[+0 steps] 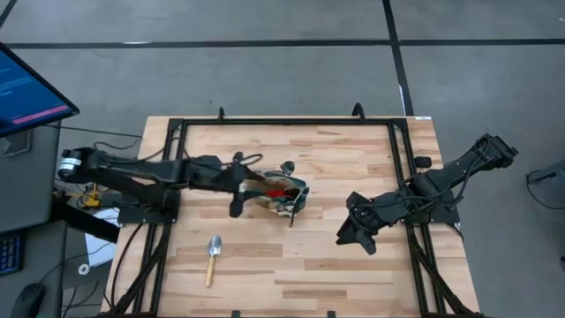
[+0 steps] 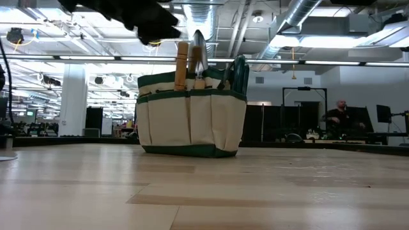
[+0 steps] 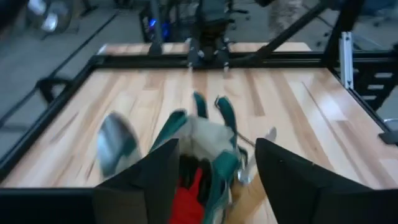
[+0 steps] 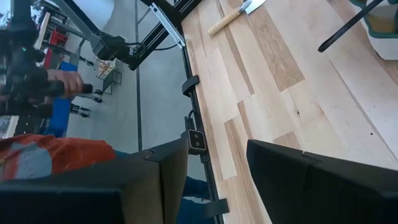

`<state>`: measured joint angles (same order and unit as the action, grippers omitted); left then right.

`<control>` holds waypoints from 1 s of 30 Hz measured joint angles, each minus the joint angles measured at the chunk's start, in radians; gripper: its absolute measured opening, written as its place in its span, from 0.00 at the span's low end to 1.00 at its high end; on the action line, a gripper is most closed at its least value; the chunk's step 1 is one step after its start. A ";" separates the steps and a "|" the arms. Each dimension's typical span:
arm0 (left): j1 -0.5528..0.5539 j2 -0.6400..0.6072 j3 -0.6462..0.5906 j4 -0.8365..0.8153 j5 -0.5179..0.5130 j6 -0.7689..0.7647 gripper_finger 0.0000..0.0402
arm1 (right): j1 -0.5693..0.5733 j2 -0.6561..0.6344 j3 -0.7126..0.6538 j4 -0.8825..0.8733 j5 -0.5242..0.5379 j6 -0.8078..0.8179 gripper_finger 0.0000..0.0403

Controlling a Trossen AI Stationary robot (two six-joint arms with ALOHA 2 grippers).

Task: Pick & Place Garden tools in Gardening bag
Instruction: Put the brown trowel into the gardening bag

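Observation:
The beige gardening bag with green trim (image 1: 282, 191) stands upright on its base at the table's middle (image 2: 192, 115). Wooden trowel handles (image 2: 182, 64) and a silver blade (image 2: 199, 51) stick up out of it. The red glove (image 3: 189, 190) lies inside. One more trowel (image 1: 213, 254) lies flat on the table near the front left, blade toward the far edge. My left gripper (image 3: 214, 155) hovers open and empty just above the bag's left end (image 1: 247, 182). My right gripper (image 1: 353, 231) waits open and empty over the table's right part.
A black metal frame (image 1: 291, 122) runs around the table's edges. A monitor (image 1: 26, 93) stands off the left side. A person's hand (image 4: 62, 81) shows beyond the table in the right wrist view. Bare wood lies between the bag and my right gripper.

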<state>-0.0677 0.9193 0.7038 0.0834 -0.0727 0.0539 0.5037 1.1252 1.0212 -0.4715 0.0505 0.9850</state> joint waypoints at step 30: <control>-0.486 0.188 0.187 -1.070 0.031 -1.448 0.48 | -0.002 0.009 0.000 -0.018 0.090 -0.013 0.39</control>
<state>-0.5534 1.1074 0.8911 -0.9861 -0.0414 -1.3943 0.5018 1.1339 1.0210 -0.4892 0.1406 0.9718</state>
